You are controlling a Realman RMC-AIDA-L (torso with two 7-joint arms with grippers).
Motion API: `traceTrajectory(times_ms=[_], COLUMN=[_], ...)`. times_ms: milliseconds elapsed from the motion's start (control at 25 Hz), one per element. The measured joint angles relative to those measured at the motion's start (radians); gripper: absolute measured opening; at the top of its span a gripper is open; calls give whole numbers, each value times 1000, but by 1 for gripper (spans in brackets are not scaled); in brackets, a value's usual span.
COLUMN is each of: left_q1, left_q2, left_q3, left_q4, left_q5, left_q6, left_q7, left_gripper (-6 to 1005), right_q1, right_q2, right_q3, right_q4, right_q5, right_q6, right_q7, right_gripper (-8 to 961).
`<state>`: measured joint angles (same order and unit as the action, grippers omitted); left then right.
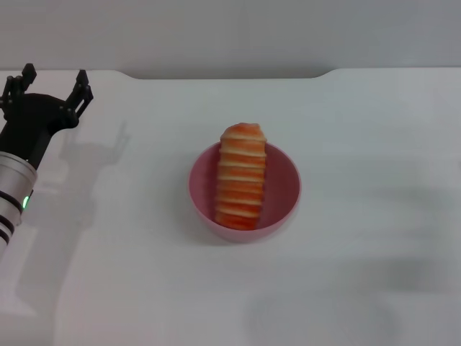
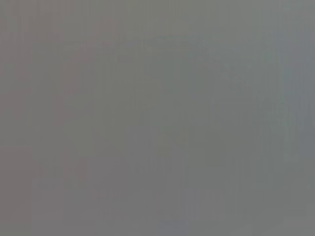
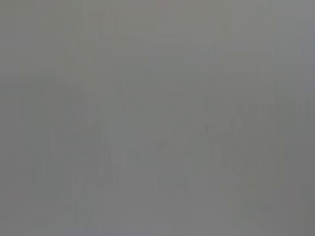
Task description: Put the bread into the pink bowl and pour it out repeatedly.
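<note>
The bread (image 1: pixel 241 176) is shown lying lengthwise in the pink bowl (image 1: pixel 282 194), near end down in the hollow, far end propped on and overhanging the far rim. From its ridged, striped crust it is judged light and somewhat yielding, so that a hard pinch might dent it; the ridges should give some purchase across its width. The raised far end, standing clear of the rim, is judged the easiest place to take hold. The bowl is glossy and smooth, hence probably slippery and stiff; for pouring, its rim at a side free of the loaf is the likely hold, and the loaf may slide out abruptly once the bowl is tipped.

The bowl stands near the middle of the white counter (image 1: pixel 360 288). The left gripper (image 1: pixel 52 87) is held at the far left of the counter, well apart from the bowl, its jaws spread and holding nothing.

The underside of the loaf and the floor of the bowl are hidden. The left arm is cut off at the frame edge. The right gripper is not seen in the head view. Both wrist views show only a featureless grey field, from which nothing can be made out.
</note>
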<state>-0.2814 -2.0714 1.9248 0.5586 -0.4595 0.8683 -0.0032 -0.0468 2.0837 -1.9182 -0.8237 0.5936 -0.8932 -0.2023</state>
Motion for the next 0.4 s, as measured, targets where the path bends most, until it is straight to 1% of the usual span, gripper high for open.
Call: traceTrajectory(times_ms=[400], left_q1=[10], left_q2=[-1], left_q3=[32], left_q4=[7], left_q5=[-1], left_q6=[-5], left_q7=[-5], left_gripper=[861], right_q1=[8], right_q2=[-3], right_q3=[-6], right_q4=[32], right_q5=[-5], right_q6=[-3], right_q7=[-2], right_gripper=[739])
